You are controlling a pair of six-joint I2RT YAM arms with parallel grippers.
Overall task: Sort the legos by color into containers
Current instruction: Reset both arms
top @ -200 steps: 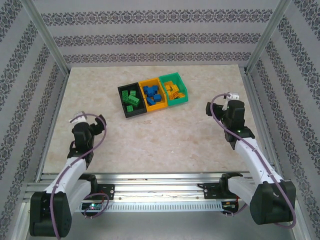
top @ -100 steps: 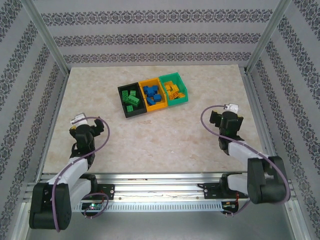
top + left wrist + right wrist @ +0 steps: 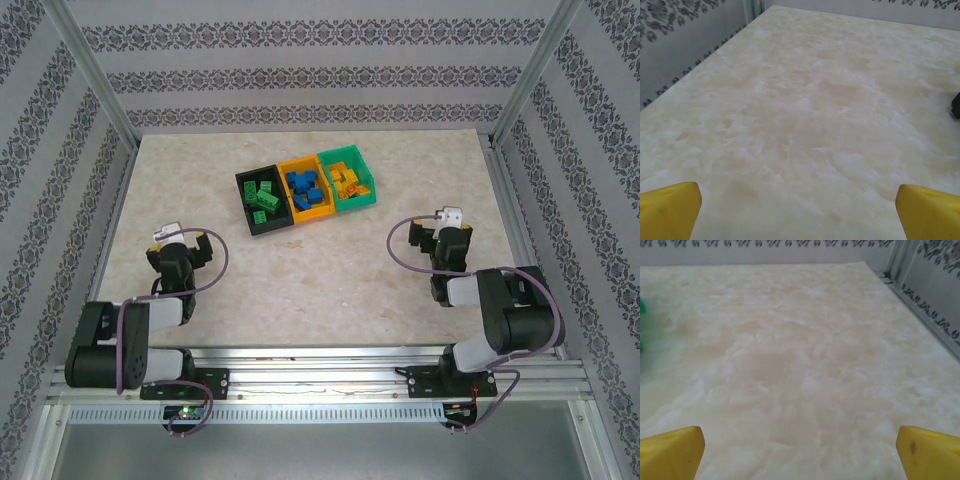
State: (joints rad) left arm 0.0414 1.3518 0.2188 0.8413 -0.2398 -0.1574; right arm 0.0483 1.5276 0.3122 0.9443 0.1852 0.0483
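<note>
Top view: the containers (image 3: 308, 190) are sitting in the upper middle of the frame, on the far half of the desk (image 3: 330, 290). The three bins are joined side by side. The row's long axis is running from lower left to upper right, slightly tilted against the desk edge. Each bin's own long side is running across that, from upper left to lower right. Open tops are facing up.

- Black bin (image 3: 272, 228), left end of the row: green legos (image 3: 264, 195) are lying inside.
- Orange-yellow bin (image 3: 313, 215), middle: blue legos (image 3: 303, 187) are lying inside.
- Green bin (image 3: 359, 205), right end: orange-yellow legos (image 3: 346, 180) are lying inside.

Brick counts per bin are too small to read. No loose brick is showing on the desk.

Left gripper (image 3: 188, 245) is sitting at lower left of the top view, well apart from the bins. In its wrist view the left gripper (image 3: 797, 212) is standing wide open, with yellow fingertips (image 3: 667, 207) in the two bottom corners and bare desk between them. It is holding nothing.

Right gripper (image 3: 445, 238) is sitting at right of centre, below and to the right of the green bin, apart from it. In its wrist view the right gripper (image 3: 800, 452) is likewise spread wide, gripping nothing. A sliver of green (image 3: 641, 325) is showing at the left edge there.
</note>
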